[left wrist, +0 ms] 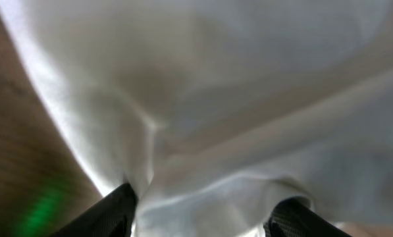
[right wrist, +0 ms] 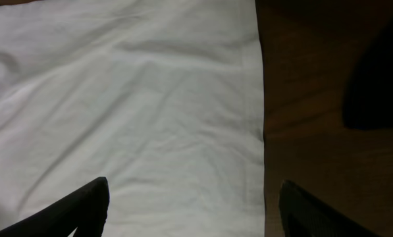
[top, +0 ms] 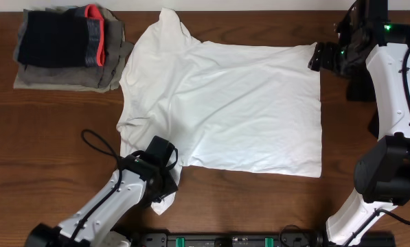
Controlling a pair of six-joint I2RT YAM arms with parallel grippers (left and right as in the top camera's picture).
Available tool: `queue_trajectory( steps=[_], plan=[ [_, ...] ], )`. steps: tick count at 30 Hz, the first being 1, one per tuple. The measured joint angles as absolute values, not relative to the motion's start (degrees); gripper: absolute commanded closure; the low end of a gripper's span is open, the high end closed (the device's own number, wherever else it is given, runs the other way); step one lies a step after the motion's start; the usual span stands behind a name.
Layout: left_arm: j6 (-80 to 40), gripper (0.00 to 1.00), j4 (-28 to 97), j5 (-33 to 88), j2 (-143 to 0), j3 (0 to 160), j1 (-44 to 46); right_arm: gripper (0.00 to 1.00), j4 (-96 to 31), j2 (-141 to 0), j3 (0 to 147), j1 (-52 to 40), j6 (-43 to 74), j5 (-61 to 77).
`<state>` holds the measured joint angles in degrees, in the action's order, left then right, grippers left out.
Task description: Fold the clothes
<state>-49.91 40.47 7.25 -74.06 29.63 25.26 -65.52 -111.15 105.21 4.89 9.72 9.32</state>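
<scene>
The first fold is being set up, not made. A white T-shirt (top: 232,103) is spread flat in the middle of the table (top: 47,137), with its collar and sleeves to the left and its hem to the right. A stack of folded clothes (top: 67,48) is seen at the far left corner, just beside the far sleeve.

The left gripper (top: 165,171) is placed on the near sleeve at the near left of the shirt. In the left wrist view its fingers (left wrist: 117,210) are held apart, with bunched white cloth between them, so the jaws are judged released around the fabric, not clenched on it. The right gripper (top: 316,57) is held at the far right corner of the hem. In the right wrist view its fingers (right wrist: 91,204) are spread wide above the cloth, and the hem edge is seen running between them; nothing is grasped.

For the next move, both jaws would need to be closed on a single layer of cloth, the sleeve on the left and the hem corner on the right. The held edges would then need to be lifted together and carried across the shirt, so that the fabric is not dragged or creased.
</scene>
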Motion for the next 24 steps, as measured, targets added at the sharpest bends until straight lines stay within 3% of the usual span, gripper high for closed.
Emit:
queue_trajectory(
  steps=[2, 6, 8, 10, 17, 24],
  plan=[
    [-50.0, 0.94, 40.7, 7.3, -74.9, 30.0, 25.2, 0.2, -65.7, -111.2, 105.2, 4.9, 9.3, 9.4],
    [-50.0, 0.94, 40.7, 7.9, -76.2, 30.9, 25.3, 0.21, -66.0, -111.2, 105.2, 4.9, 8.7, 9.4],
    [-49.9, 0.94, 41.2, 8.1, -76.2, 31.0, 25.2, 0.31, -66.1, -111.2, 105.2, 4.9, 8.3, 9.4],
    [-49.9, 0.94, 43.4, 8.2, -76.4, 31.3, 25.3, 0.32, -67.0, -111.2, 105.2, 4.9, 8.4, 9.4],
    [-47.5, 0.94, 49.9, 6.2, -74.6, 38.2, 25.3, 0.34, -74.5, -111.2, 105.1, 4.8, 9.6, 9.5],
    [-44.6, 0.94, 46.7, 1.7, -73.5, 43.1, 23.8, 0.27, -80.5, -109.5, 104.9, 4.1, 12.7, 7.2]
  ],
)
